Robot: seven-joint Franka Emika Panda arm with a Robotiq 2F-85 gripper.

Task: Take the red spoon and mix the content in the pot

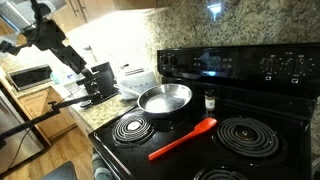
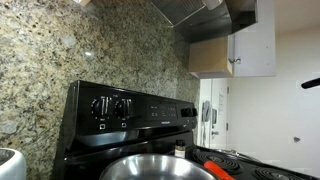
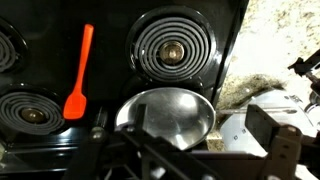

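The red spoon [image 1: 183,138] lies flat on the black stovetop between the front burners, its wide end toward the back of the stove; in the wrist view the red spoon [image 3: 79,68] is at upper left. The pot [image 1: 165,98], a shallow shiny pan, sits on a back burner; the pot [image 3: 170,116] looks empty from above, and its rim [image 2: 160,166] shows low in an exterior view. My gripper [image 1: 100,80] hangs left of the stove over the counter edge, apart from both. In the wrist view the gripper [image 3: 200,135] is open with nothing between its fingers.
A small dark shaker jar [image 1: 209,101] stands just right of the pot. Coil burners [image 1: 132,127] surround the spoon. A white appliance [image 1: 135,74] and a toaster oven [image 1: 30,76] sit on the granite counter. The raised control panel [image 1: 240,62] lines the stove's back.
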